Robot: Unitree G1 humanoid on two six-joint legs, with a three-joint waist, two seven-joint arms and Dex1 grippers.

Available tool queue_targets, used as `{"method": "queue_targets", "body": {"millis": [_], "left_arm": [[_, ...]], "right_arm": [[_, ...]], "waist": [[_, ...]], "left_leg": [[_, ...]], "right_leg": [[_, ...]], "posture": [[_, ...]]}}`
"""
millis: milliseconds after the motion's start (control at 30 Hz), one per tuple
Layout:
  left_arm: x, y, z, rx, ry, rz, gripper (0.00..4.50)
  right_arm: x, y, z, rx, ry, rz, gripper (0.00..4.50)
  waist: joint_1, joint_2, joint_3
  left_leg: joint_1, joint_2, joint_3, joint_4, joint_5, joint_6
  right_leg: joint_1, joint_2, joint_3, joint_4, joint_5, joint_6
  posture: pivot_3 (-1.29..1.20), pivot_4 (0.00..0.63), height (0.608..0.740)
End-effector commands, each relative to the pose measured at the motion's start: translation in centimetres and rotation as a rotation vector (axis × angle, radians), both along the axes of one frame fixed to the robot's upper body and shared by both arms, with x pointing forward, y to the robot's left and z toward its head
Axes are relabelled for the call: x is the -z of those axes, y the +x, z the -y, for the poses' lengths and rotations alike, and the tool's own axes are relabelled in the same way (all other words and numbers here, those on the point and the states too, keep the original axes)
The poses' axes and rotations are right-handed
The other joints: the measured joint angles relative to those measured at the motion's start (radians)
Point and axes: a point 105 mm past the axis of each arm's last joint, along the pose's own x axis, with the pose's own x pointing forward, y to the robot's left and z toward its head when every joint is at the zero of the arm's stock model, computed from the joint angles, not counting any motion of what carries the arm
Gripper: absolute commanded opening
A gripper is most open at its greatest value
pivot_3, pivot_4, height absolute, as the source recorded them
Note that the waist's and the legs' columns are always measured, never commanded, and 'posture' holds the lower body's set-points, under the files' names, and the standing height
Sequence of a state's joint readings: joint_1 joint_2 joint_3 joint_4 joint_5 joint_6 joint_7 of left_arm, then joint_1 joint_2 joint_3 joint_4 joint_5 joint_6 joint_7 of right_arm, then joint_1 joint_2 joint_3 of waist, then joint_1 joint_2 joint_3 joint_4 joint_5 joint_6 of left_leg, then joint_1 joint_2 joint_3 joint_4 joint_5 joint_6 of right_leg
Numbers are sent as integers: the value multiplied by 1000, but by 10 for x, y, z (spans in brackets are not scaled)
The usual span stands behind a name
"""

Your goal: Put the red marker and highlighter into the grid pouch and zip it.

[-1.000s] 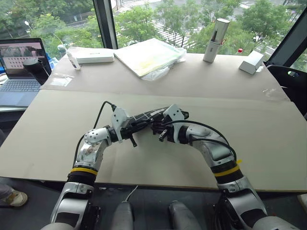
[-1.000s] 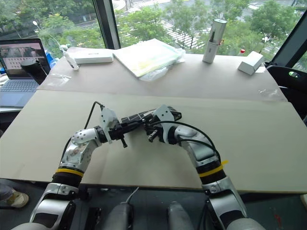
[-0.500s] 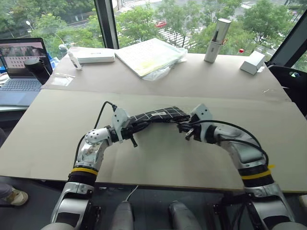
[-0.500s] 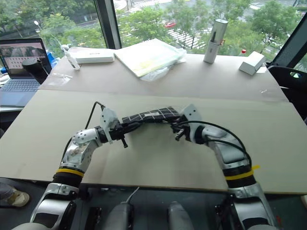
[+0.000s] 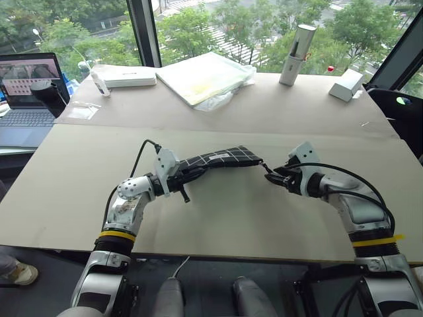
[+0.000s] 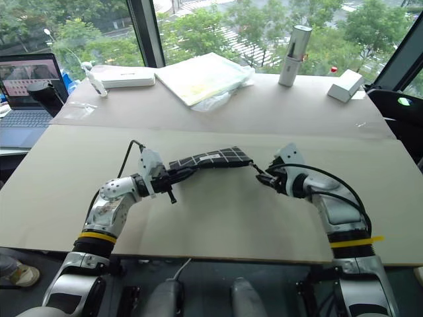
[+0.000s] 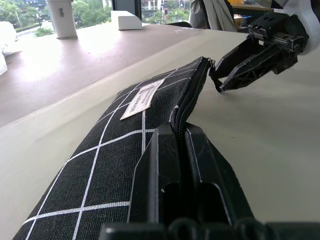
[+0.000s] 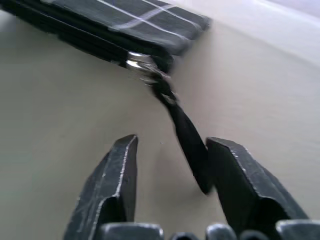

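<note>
The grid pouch (image 5: 221,158), black with white lines and a small white label (image 7: 141,97), hangs stretched just above the table. My left gripper (image 5: 192,173) is shut on its left end, clamped over the zipper seam (image 7: 182,117). At the pouch's right end the black zipper pull (image 8: 187,145) dangles from its metal slider. My right gripper (image 8: 172,142) stands open around that pull, which rests near one finger (image 8: 240,175). The same gripper (image 5: 272,177) sits just off the pouch's right tip. The red marker and the highlighter are out of view.
Along the far edge stand a laptop (image 5: 26,86), a white box (image 5: 130,77), a plastic-wrapped flat pack (image 5: 208,76), a tall silver cylinder (image 5: 296,46) and a small white box (image 5: 347,84). Bare cardboard table top (image 5: 218,218) lies under the pouch.
My right gripper slid rightward along the pouch to its right end, then opened around the zipper pull. The left gripper kept its hold and place.
</note>
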State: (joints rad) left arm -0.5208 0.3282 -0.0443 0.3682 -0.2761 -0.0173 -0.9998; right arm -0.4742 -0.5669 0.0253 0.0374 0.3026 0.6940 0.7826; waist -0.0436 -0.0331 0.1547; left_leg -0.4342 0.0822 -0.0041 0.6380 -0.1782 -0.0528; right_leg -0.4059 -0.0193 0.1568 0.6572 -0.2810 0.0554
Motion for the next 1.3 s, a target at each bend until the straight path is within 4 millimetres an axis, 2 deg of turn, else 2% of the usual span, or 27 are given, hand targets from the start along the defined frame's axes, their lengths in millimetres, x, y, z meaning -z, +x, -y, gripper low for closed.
{"method": "queue_targets", "body": {"millis": [33,67,167,267,367,500,667,733,767,800,833,867,900,1033,1133,1300], "left_arm": [[-11,0,7,36,-3,53,0],[-11,0,7,38,-3,54,0],[-12,-1,11,63,9,67,0],[-18,0,21,120,27,120,0],[-20,0,31,171,51,162,0],[-9,-1,42,251,171,224,0],[-8,1,50,296,200,272,0],[-4,0,52,321,207,244,761],[-2,-1,52,334,215,238,968],[0,-3,51,348,214,225,1359],[0,-4,51,355,208,219,1504],[-2,-4,50,338,189,222,1973],[-5,-4,49,321,159,208,2211],[-21,-13,45,301,-3,84,3644],[-33,-19,36,248,-94,29,3644],[-43,-12,5,28,-171,-98,3644]], "right_arm": [[-19,-7,7,-23,52,9,3214],[-21,-9,8,-30,46,15,3214],[-30,-14,32,1,36,26,3214],[-42,-48,62,-72,12,53,3214],[-40,-75,77,-96,-8,47,3214],[-38,-90,84,-50,12,45,3214],[-31,-94,76,-33,36,47,3214],[-27,-94,72,-32,35,39,3265],[-26,-94,71,-31,34,38,3265],[-25,-93,71,-25,37,37,3265],[-25,-93,71,-22,39,38,3265],[-26,-92,72,-19,38,38,3265],[-26,-90,74,-12,35,38,3265],[-28,-85,80,5,31,40,3265],[-29,-79,85,19,31,47,3265],[-33,-68,89,30,41,65,3265]], "waist": [[3,0,0],[6,0,0],[7,0,0],[26,0,1],[31,0,1],[22,0,1],[13,0,1],[15,0,1],[15,0,1],[15,0,1],[15,0,1],[15,0,1],[15,0,1],[15,0,1],[11,1,1],[4,1,1]], "left_leg": [[0,0,0,0,0,0],[0,0,0,0,0,0],[0,0,0,0,0,0],[-1,-2,0,0,0,0],[-2,-3,0,0,0,1],[-1,-3,0,1,0,1],[0,-4,-1,1,0,1],[-1,-4,-1,1,0,1],[-1,-4,-1,1,0,1],[-1,-4,-1,1,0,1],[-1,-4,-1,1,0,1],[-1,-4,-1,1,0,1],[-1,-4,-1,1,0,1],[-1,-4,-1,1,0,1],[-1,-4,-2,1,0,1],[-1,-4,-2,1,0,1]], "right_leg": [[0,0,0,0,0,0],[0,0,0,0,0,0],[0,-1,0,0,0,0],[0,-2,-1,-1,-1,1],[1,-4,-2,-4,-1,2],[2,-4,-1,-3,-1,2],[2,-4,-1,-2,-1,2],[2,-4,-1,-2,-1,2],[2,-4,-1,-2,-1,2],[2,-4,-1,-2,-1,3],[2,-4,-1,-2,-1,3],[2,-4,-1,-2,-1,3],[2,-4,-1,-2,-1,3],[2,-4,-1,-1,-2,3],[2,-4,-1,-1,-2,3],[2,-4,-1,0,-2,3]], "posture": [[0,150,739],[0,150,739],[0,150,739],[0,150,739],[0,150,739],[0,150,739],[0,150,739],[0,150,739],[0,150,739],[0,150,739],[0,150,739],[0,150,739],[0,150,739],[0,150,739],[0,150,739],[0,150,739]]}}
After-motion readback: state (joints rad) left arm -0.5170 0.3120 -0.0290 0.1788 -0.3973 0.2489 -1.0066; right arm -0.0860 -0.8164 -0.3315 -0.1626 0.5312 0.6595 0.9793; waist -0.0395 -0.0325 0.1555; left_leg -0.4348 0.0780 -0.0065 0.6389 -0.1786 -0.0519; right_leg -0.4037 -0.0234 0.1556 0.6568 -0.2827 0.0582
